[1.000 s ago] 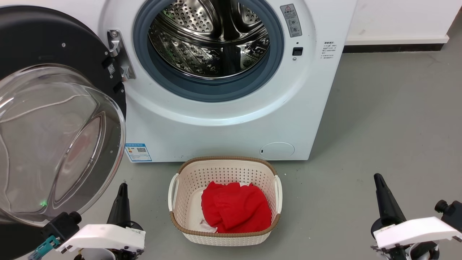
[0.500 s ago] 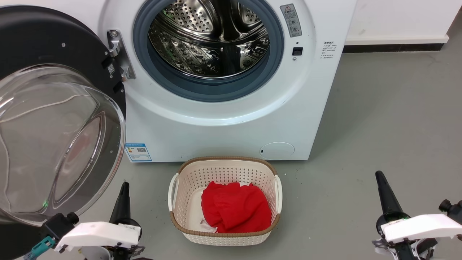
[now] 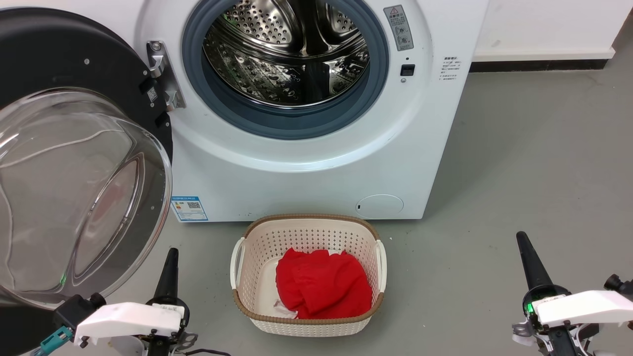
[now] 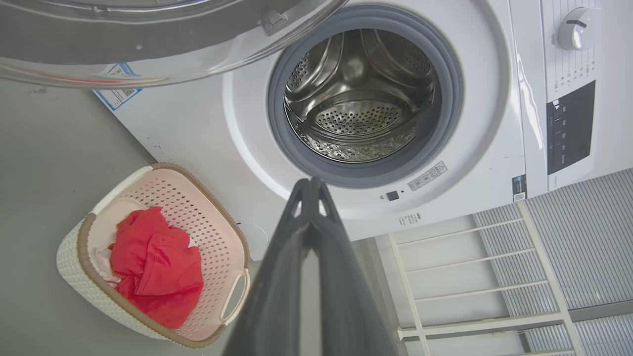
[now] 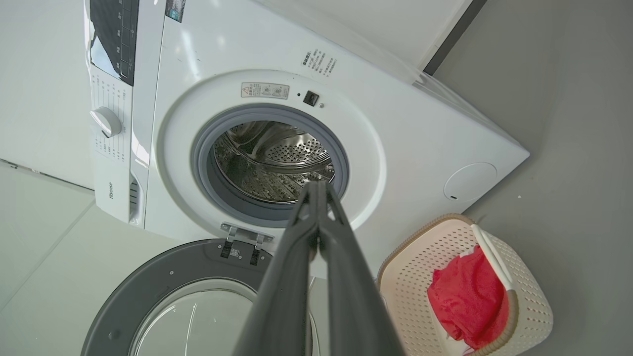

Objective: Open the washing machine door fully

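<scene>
**Door swung wide, both grippers empty**

The washing machine door [image 3: 74, 163] stands swung out at the left of the washing machine [image 3: 306, 168], leaving the drum uncovered. The left gripper [image 3: 170, 267] hovers near, just right of the door, jaws together on nothing. The right gripper [image 3: 526, 259] hovers near right, jaws together. A basket [image 3: 306, 220] sits between them.

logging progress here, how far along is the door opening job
Done: the washing machine door stands swung wide at the left, the drum exposed. In hand: nothing; left tool and right tool are shut, low, clear of the door. Left: seemingly nothing, unless the hinge allows more.
</scene>
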### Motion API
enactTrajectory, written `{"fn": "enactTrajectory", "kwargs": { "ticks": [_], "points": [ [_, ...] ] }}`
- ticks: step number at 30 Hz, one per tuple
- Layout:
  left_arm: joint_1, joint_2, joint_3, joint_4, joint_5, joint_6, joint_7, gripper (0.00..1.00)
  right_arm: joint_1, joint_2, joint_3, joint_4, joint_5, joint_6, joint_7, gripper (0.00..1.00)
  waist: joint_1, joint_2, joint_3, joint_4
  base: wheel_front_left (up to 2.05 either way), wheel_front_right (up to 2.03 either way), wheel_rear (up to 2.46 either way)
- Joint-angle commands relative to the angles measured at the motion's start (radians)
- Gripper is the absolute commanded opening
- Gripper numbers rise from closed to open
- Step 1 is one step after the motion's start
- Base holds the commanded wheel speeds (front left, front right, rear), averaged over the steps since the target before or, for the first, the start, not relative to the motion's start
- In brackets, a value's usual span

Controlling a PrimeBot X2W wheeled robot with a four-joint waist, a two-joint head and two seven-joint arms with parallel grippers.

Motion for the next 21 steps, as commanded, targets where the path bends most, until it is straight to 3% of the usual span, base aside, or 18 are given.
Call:
{"fn": "enactTrajectory", "kwargs": {
  "ticks": [1,21],
  "points": [
    [-0.028,0.002,0.005,-0.003,-0.023,-0.009,0.006,0.0,-0.024,-0.007,-0.003,-0.004,0.028,0.0,0.006,0.0,0.0,0.0,0.0,0.0,0.0,0.0,0.0],
    [-0.044,-0.004,0.023,0.018,-0.205,-0.032,0.054,0.0,-0.045,-0.005,-0.02,0.022,0.211,0.0,0.042,0.0,0.0,0.0,0.0,-0.001,0.0,0.0,0.0]
  ]
}}
